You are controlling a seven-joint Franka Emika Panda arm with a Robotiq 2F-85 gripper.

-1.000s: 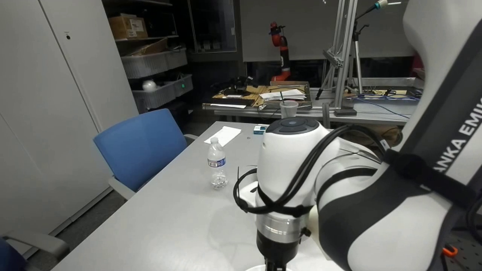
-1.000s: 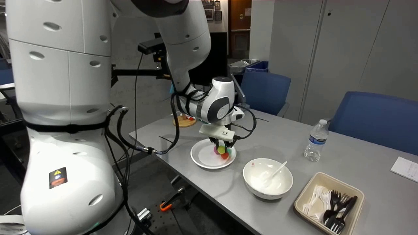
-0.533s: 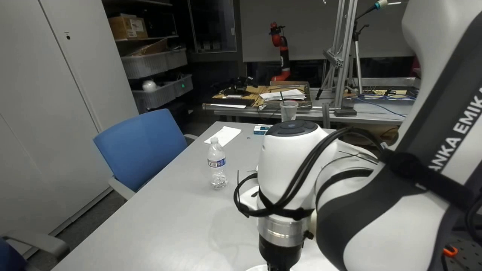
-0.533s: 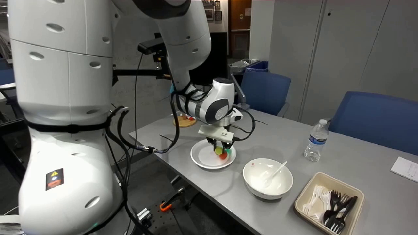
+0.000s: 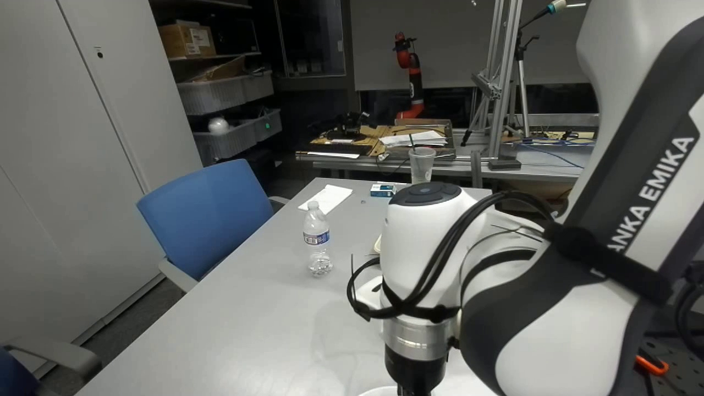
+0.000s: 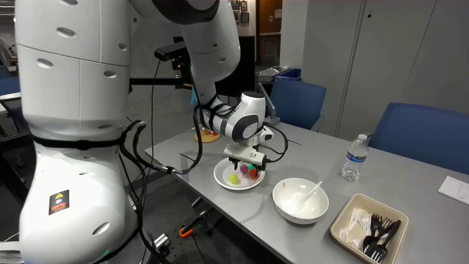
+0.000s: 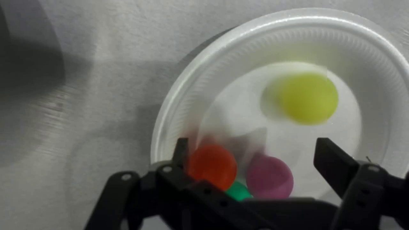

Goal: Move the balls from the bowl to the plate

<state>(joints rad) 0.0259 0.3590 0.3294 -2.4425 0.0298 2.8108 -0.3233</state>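
My gripper (image 7: pixel 252 140) stands open low over the white plate (image 7: pixel 374 95), its two fingers wide apart. Nothing is pinched between them. On the plate lie the balls: a yellow-green ball (image 7: pixel 308 99) off beyond the fingertips, an orange-red ball (image 7: pixel 212 166) close beside the left finger, a purple ball (image 7: pixel 270 177) between the fingers, and a green ball (image 7: pixel 238 191) partly covered by the gripper. An exterior view shows the deep white bowl (image 6: pixel 287 200) to the right of the plate, with a white plastic spoon (image 6: pixel 311 191) inside and no ball visible in it.
Right of the bowl sits a beige tray (image 6: pixel 366 204) of black and white cutlery. A water bottle (image 6: pixel 354 161) stands upright behind the bowl. Behind the plate is a small round wooden board (image 6: pixel 207 138). A blue chair (image 5: pixel 206 217) stands along the table's side.
The jaws, earlier closed around the yellow-green ball over the plate, have spread apart. That ball now lies by itself toward the plate's near side, and the purple ball shows again.
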